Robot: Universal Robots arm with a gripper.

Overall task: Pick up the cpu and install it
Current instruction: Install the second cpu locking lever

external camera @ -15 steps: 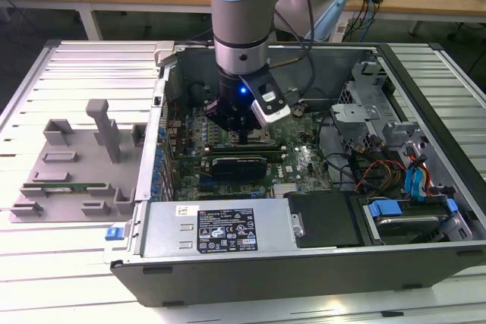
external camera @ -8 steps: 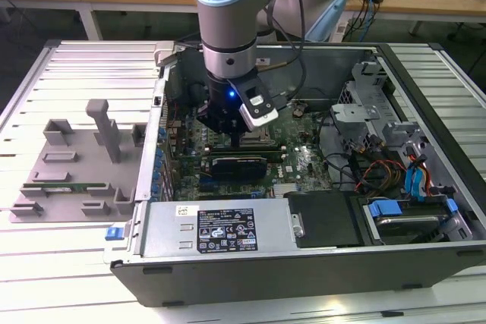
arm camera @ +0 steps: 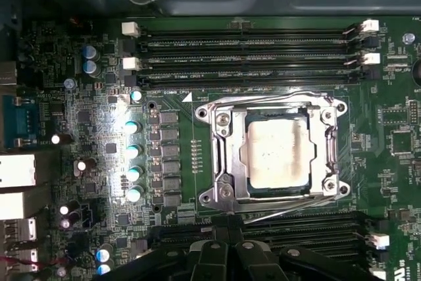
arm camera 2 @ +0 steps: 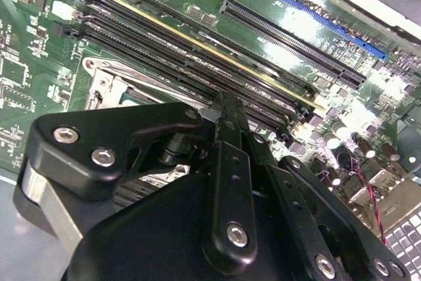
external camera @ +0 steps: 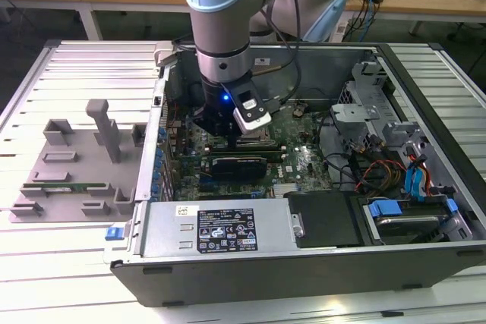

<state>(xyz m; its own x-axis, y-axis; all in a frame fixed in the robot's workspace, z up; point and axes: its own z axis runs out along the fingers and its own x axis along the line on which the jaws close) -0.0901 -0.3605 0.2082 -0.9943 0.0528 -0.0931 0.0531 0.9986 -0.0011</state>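
Observation:
The cpu [arm camera: 276, 153], a silvery square chip, lies flat inside the socket frame [arm camera: 220, 156] on the green motherboard [arm camera: 177, 97] in the first wrist view. The frame's metal plate surrounds it and thin lever wires run along its edges. My gripper [arm camera: 230, 223] hovers just off one edge of the socket, its black fingers drawn together with nothing between them. In the exterior view the gripper [external camera: 228, 138] reaches down into the open computer case [external camera: 304, 263] over the middle of the board. In the second wrist view the fingers [arm camera 2: 227, 113] point at the socket frame [arm camera 2: 108, 83].
Rows of memory slots [arm camera: 250, 51] flank the socket on both sides. A grey tray [external camera: 76, 165] with a long green memory stick [external camera: 68, 185] lies at the exterior view's left. The power supply [external camera: 220, 229], drive cage [external camera: 364, 89] and cables [external camera: 380, 172] crowd the case.

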